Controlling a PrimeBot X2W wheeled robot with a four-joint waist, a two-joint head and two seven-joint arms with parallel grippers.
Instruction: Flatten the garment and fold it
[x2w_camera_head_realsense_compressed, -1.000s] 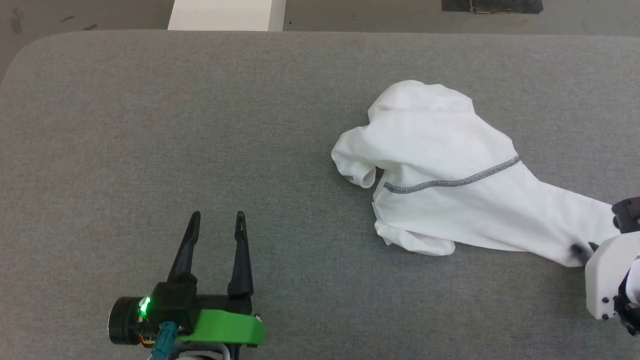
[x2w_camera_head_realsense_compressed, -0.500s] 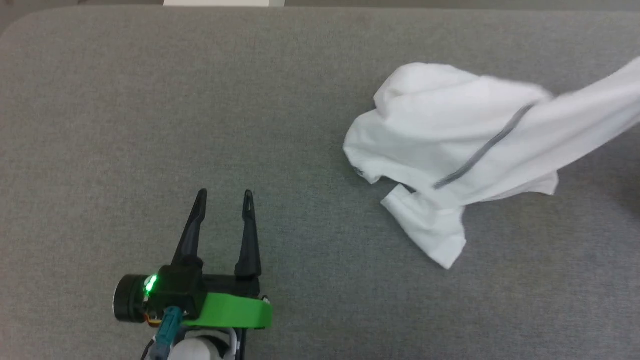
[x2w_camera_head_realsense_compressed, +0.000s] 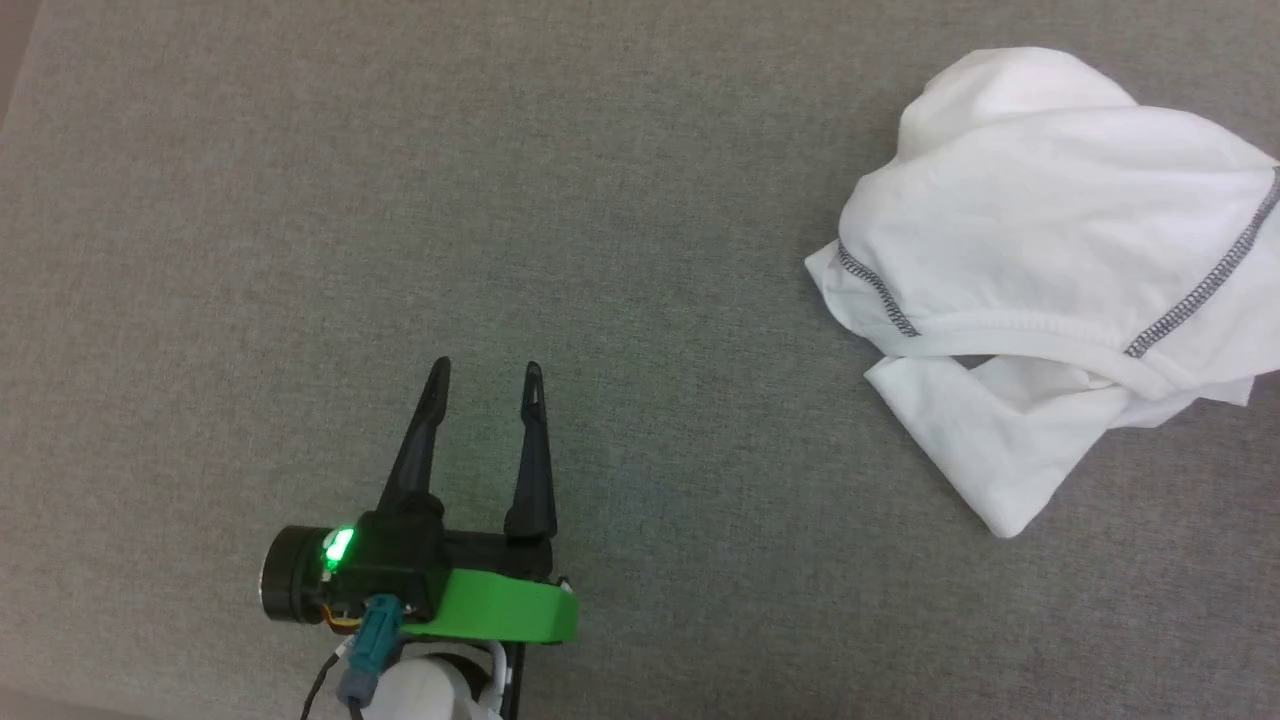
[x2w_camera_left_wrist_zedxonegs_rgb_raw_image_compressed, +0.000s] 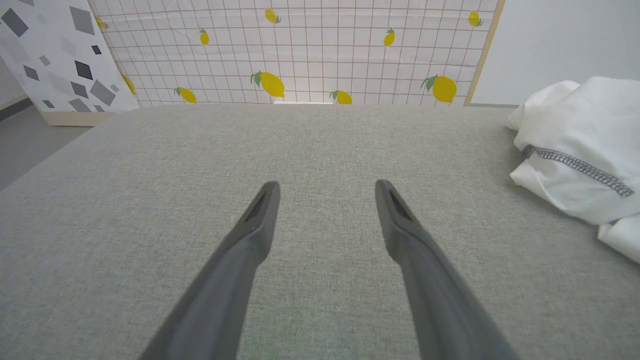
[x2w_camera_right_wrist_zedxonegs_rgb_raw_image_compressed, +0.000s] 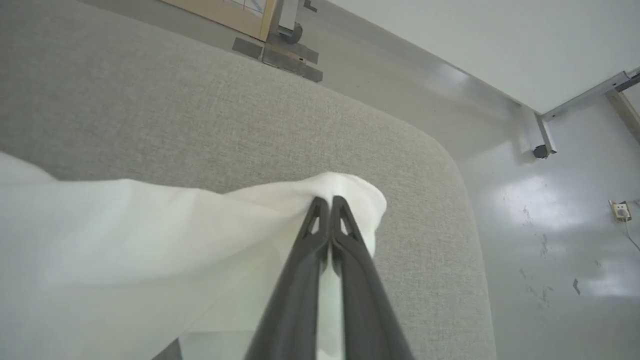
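The white garment (x2w_camera_head_realsense_compressed: 1050, 250) lies bunched at the right of the grey table, its grey stitched trim (x2w_camera_head_realsense_compressed: 1205, 290) curving across the folds; it runs off the head view's right edge. In the left wrist view the garment (x2w_camera_left_wrist_zedxonegs_rgb_raw_image_compressed: 585, 150) sits to the right. My left gripper (x2w_camera_head_realsense_compressed: 485, 385) rests open over bare table, well left of the cloth, nothing between its fingers (x2w_camera_left_wrist_zedxonegs_rgb_raw_image_compressed: 260, 210). My right gripper (x2w_camera_right_wrist_zedxonegs_rgb_raw_image_compressed: 325, 201) is shut on a corner of the garment (x2w_camera_right_wrist_zedxonegs_rgb_raw_image_compressed: 150, 240), holding it lifted above the table near the rounded corner.
The grey fabric table (x2w_camera_head_realsense_compressed: 400, 200) spreads wide around the left gripper. In the right wrist view its rounded corner (x2w_camera_right_wrist_zedxonegs_rgb_raw_image_compressed: 440, 150) meets glossy floor (x2w_camera_right_wrist_zedxonegs_rgb_raw_image_compressed: 550, 225). A lemon-print screen (x2w_camera_left_wrist_zedxonegs_rgb_raw_image_compressed: 300, 50) stands behind the table's far edge.
The right gripper has pulled the garment's end up and to the right, out of the head view. The head camera has shifted, so the table's far edge and the white box have left the picture.
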